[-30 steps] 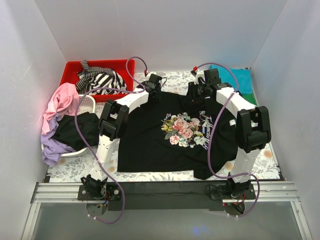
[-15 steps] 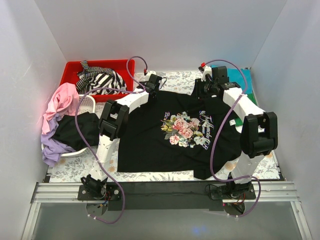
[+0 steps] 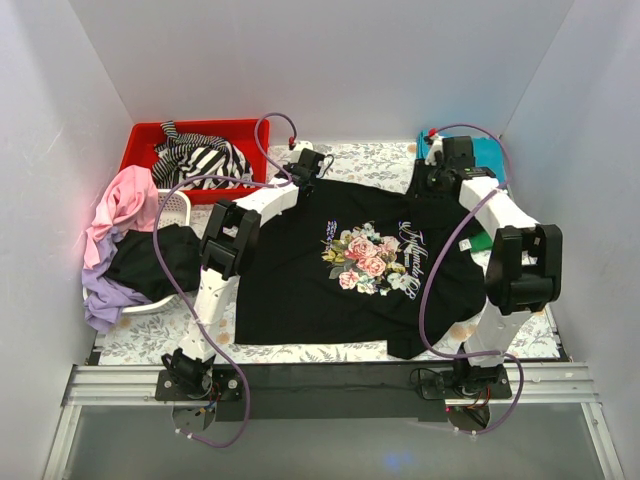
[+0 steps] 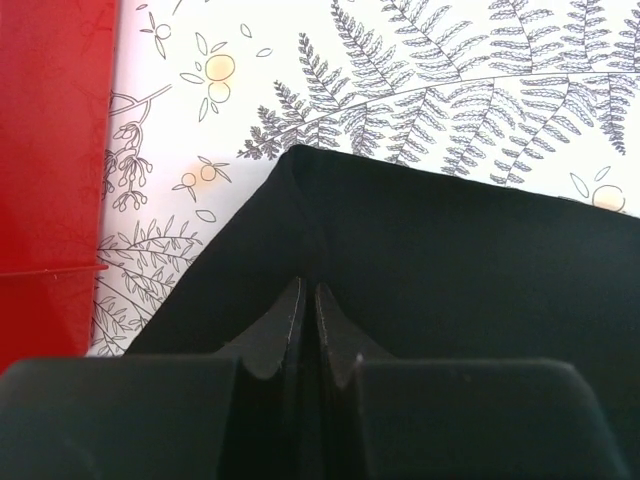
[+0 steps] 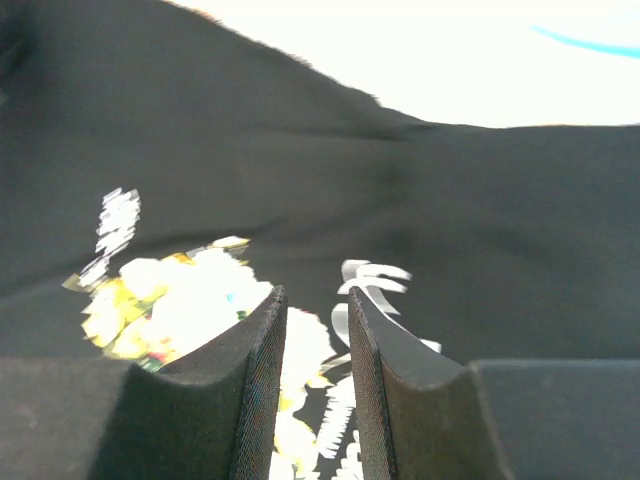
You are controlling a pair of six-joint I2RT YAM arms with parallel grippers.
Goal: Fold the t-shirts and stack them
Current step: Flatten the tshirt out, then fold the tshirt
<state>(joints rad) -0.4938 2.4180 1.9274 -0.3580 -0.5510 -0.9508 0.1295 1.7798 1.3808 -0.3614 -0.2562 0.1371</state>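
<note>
The black t-shirt (image 3: 300,270) with pink-rose print and pale lettering lies spread flat in the middle of the table. My left gripper (image 3: 303,182) sits at its far left corner. In the left wrist view that gripper (image 4: 308,290) is shut on a raised crease of the black t-shirt (image 4: 450,260). My right gripper (image 3: 434,186) hovers over the shirt's far right part. The right wrist view shows it (image 5: 315,300) open, with the print (image 5: 180,300) visible through the gap. Other t-shirts: striped (image 3: 200,160), pink (image 3: 125,200), lilac (image 3: 105,300), teal (image 3: 485,155), green (image 3: 500,197).
A red bin (image 3: 140,140) at the back left holds the striped tee; its wall (image 4: 50,150) is just left of my left gripper. A white slotted basket (image 3: 178,208) at the left carries the pink, lilac and a dark cloth (image 3: 150,260). White walls enclose three sides.
My left gripper has closed on the shirt's far left corner. The right arm has swung right and back, towards the teal t-shirt.
</note>
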